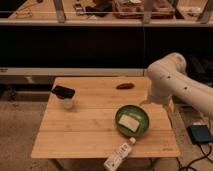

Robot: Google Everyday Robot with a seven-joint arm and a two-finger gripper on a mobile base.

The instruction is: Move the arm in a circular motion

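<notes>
The white arm (176, 80) of thick rounded tube segments with small dark dots stands at the right side of the wooden table (85, 130). Its rounded elbow joint (169, 64) is above the table's back right corner. A segment hangs down from it, and the pale gripper (151, 101) at its end is over the table's right edge, just above and right of the green bowl (142, 131). The gripper holds nothing that I can see.
The green bowl holds a white block (129, 122). A white bottle (119, 156) lies over the table's front edge. A clear cup with a black object on top (64, 95) stands at the left. A small reddish-brown item (125, 85) lies at the back. A dark box with cables (200, 134) sits on the floor at the right.
</notes>
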